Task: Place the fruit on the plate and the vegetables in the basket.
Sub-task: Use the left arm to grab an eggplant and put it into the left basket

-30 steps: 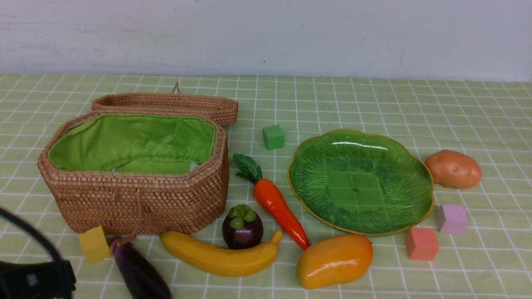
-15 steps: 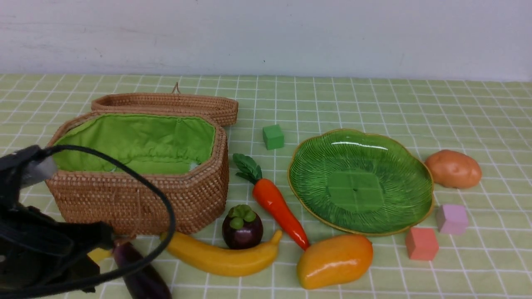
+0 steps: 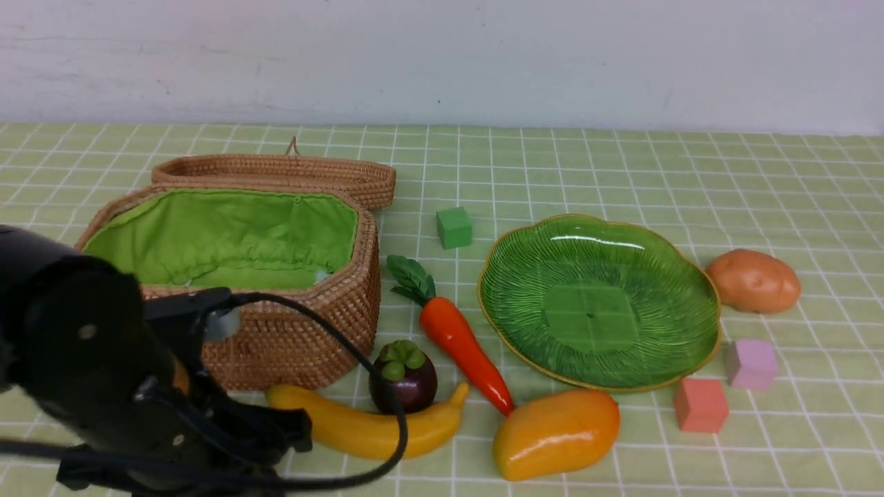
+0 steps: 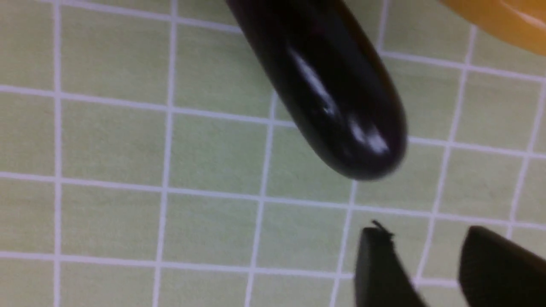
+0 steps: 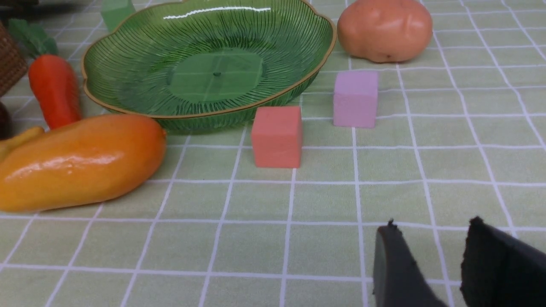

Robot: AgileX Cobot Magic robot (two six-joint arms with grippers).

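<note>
In the left wrist view the dark purple eggplant (image 4: 324,89) lies on the checked cloth, its rounded end a short way from my left gripper (image 4: 422,232). That gripper is open and empty. In the front view the left arm (image 3: 103,373) hides the eggplant. The banana (image 3: 373,428), mangosteen (image 3: 404,376), carrot (image 3: 456,338) and mango (image 3: 556,431) lie between the open basket (image 3: 304,338) and the empty green plate (image 3: 597,304). The potato (image 3: 753,281) sits right of the plate. My right gripper (image 5: 431,226) hovers open and empty over bare cloth, in front of the salmon and lilac cubes.
A green cube (image 3: 454,228) stands behind the carrot. A salmon cube (image 3: 700,405) and a lilac cube (image 3: 751,364) sit at the plate's front right. The basket's lid (image 3: 276,172) lies folded back behind it. A black cable (image 3: 359,386) loops from the left arm over the banana's end.
My left arm has swung in from the lower left corner, down and to the right. It now covers the eggplant and the yellow cube in the front view. The objects have not moved.
</note>
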